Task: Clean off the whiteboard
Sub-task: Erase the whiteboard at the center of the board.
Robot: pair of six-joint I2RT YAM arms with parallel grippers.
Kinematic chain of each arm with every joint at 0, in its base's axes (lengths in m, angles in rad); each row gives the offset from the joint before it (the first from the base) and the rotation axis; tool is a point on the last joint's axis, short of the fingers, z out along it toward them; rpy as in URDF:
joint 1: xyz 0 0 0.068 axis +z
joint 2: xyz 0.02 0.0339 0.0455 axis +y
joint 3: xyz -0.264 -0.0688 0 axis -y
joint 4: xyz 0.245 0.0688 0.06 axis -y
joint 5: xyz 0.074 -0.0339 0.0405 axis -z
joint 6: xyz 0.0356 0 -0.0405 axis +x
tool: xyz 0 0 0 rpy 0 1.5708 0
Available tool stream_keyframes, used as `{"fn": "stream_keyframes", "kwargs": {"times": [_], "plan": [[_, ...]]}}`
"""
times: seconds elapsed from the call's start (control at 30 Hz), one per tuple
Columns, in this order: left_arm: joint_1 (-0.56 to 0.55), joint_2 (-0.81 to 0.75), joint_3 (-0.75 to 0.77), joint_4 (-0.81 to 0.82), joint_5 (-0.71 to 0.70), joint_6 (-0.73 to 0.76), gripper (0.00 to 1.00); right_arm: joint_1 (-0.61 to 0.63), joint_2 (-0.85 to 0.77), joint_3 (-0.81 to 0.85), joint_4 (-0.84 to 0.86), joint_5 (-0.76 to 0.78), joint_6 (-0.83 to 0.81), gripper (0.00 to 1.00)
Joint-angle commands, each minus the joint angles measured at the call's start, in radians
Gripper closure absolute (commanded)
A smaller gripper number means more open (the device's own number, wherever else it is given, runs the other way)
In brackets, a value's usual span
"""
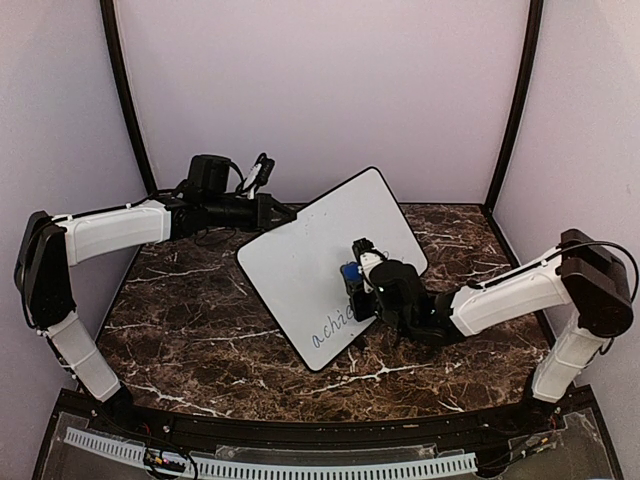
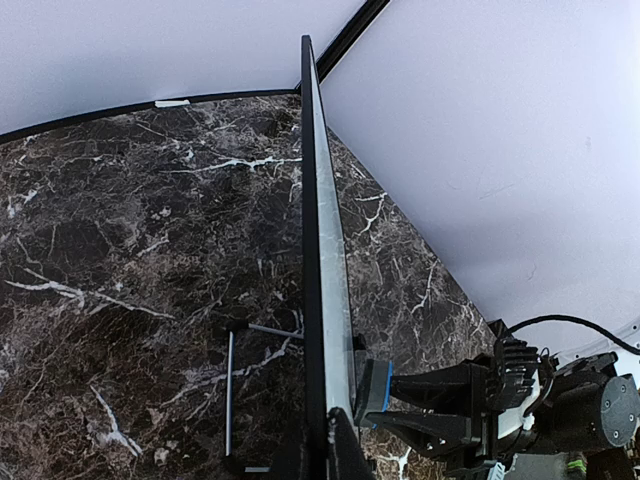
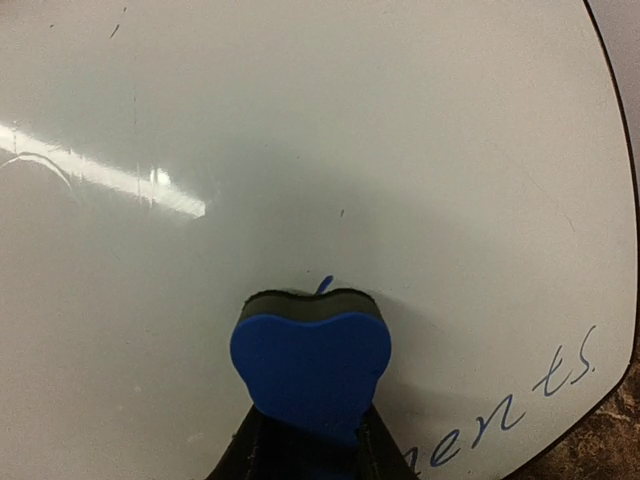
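The whiteboard [image 1: 310, 255] stands tilted on its lower edge on the marble table, blue handwriting along its lower right. My left gripper [image 1: 272, 212] is shut on its upper left edge and holds it up. In the left wrist view the whiteboard [image 2: 325, 250] shows edge-on, clamped at my left gripper [image 2: 328, 440]. My right gripper [image 1: 357, 272] is shut on the blue eraser [image 1: 350, 272], felt face pressed against the board. In the right wrist view the eraser [image 3: 310, 362] sits in my right gripper [image 3: 310, 440] on the whiteboard [image 3: 300, 150], with writing [image 3: 510, 410] at lower right.
A thin metal stand rod [image 2: 230, 385] lies on the table behind the board. Dark frame posts [image 1: 125, 95] and pale walls close the back and sides. The table's far corner [image 2: 170, 103] lies beyond the board.
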Motion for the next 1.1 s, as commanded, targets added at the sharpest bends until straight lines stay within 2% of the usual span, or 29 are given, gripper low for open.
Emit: {"fn": "stream_keyframes", "kwargs": {"times": [0.0, 0.5, 0.93, 1.07], "plan": [[-0.062, -0.003, -0.011, -0.040, 0.059, 0.041, 1.00, 0.014, 0.001, -0.032, -0.030, -0.008, 0.033, 0.77], [-0.062, -0.004, -0.007, -0.040, 0.054, 0.048, 1.00, -0.054, 0.066, 0.152, 0.002, -0.027, -0.080, 0.77], [-0.062, -0.001, -0.009, -0.041, 0.063, 0.041, 1.00, -0.061, -0.024, -0.073, -0.007, -0.053, 0.040, 0.77], [-0.062, 0.001, -0.009, -0.040, 0.064, 0.041, 1.00, -0.061, -0.031, -0.083, -0.009, -0.042, 0.036, 0.77]]}}
